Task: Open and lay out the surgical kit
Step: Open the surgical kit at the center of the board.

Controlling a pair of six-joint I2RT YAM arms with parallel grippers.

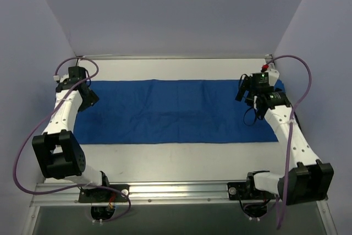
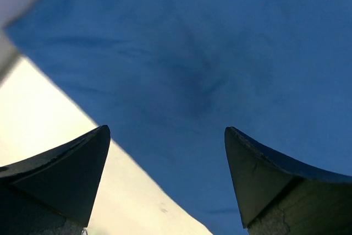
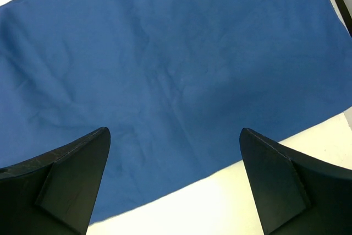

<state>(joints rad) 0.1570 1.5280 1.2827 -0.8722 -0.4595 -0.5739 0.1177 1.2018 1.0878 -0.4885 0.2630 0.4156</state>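
The royal-blue cloth wrap (image 1: 176, 111) lies spread flat in a long strip across the table, with light creases. The steel tray, clamps, tweezers and packets are not visible in any view. My left gripper (image 1: 91, 96) is open and empty over the cloth's left end. In the left wrist view the left gripper (image 2: 166, 129) hangs over the cloth (image 2: 220, 53) near its edge. My right gripper (image 1: 242, 91) is open and empty over the cloth's right end. In the right wrist view the right gripper (image 3: 174, 130) is above the cloth (image 3: 165, 53) and its near edge.
The cream table top (image 1: 176, 160) shows in front of and behind the cloth, and in both wrist views (image 2: 44, 114) (image 3: 220, 202). Pale walls close in the back and sides. Purple cables loop beside each arm.
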